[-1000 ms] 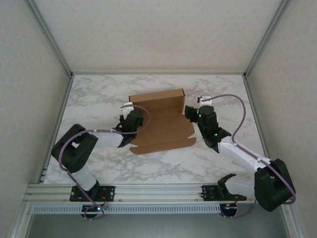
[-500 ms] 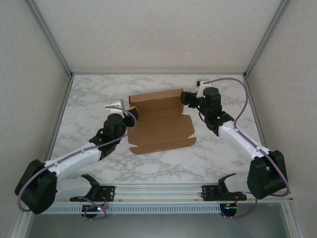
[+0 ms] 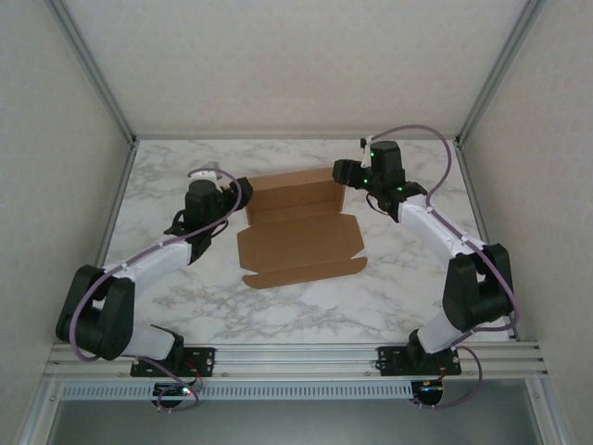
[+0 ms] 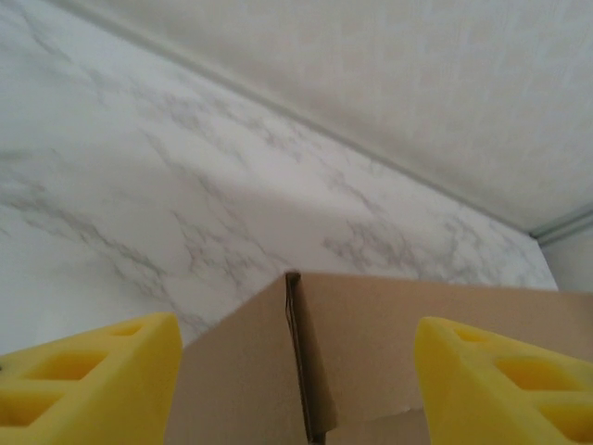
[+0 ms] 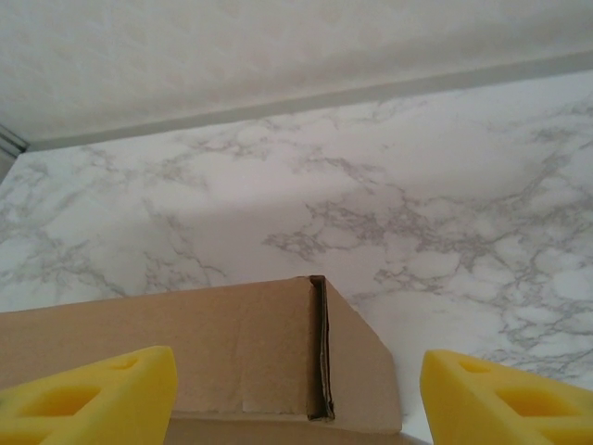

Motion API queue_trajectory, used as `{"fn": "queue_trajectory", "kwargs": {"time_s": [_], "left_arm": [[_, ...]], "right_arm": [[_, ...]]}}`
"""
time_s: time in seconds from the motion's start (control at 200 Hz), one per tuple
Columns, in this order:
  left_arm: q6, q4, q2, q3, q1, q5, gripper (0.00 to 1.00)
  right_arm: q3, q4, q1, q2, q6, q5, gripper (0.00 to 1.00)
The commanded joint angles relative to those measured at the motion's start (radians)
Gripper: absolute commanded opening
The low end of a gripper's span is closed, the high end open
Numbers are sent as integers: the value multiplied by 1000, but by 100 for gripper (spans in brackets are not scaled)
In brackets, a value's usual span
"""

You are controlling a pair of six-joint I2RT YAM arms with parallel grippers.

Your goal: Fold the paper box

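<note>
The paper box [image 3: 301, 239] is a brown cardboard sheet lying flat mid-table, with its rear part folded up into an upright wall. My left gripper [image 3: 237, 192] is at the wall's left end and stands open. In the left wrist view its yellow fingertips [image 4: 88, 380] straddle the box's left rear corner [image 4: 298, 352] without pinching it. At the wall's right end my right gripper [image 3: 341, 172] also stands open. In the right wrist view the right rear corner [image 5: 320, 357] sits between the wide-apart yellow fingertips [image 5: 510, 394].
The marble table [image 3: 417, 278] runs back to a pale wall. Aluminium frame posts [image 3: 109, 102] stand at both rear corners. The front flaps [image 3: 306, 271] of the box lie flat toward the arm bases.
Both arms have swung away from the box's sides toward the back, and each gripper now sits at a rear corner of the upright wall. The box has not shifted.
</note>
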Motion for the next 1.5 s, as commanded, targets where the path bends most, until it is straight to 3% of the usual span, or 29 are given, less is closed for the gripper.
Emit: {"fn": "queue_trajectory", "kwargs": {"time_s": [0.0, 0.511, 0.741, 0.946, 1.187, 1.387, 1.492], "left_arm": [[-36, 74, 36, 28, 13, 67, 66], [-111, 118, 151, -17, 44, 64, 49], [-63, 45, 141, 62, 45, 25, 62], [-55, 21, 250, 188, 54, 85, 62], [-6, -43, 306, 324, 84, 96, 64], [-8, -149, 191, 339, 89, -92, 66], [-26, -166, 110, 297, 92, -133, 66]], "right_arm": [[41, -50, -7, 28, 13, -36, 71], [11, -63, -25, 150, 20, -43, 56], [-1, -108, -25, 85, 30, -72, 58], [-33, -104, -23, 41, 49, -297, 64], [-17, -198, 3, -9, 7, -471, 65], [-84, -245, 7, -156, 9, -205, 70], [-55, -296, 13, -178, -31, -171, 67]]}}
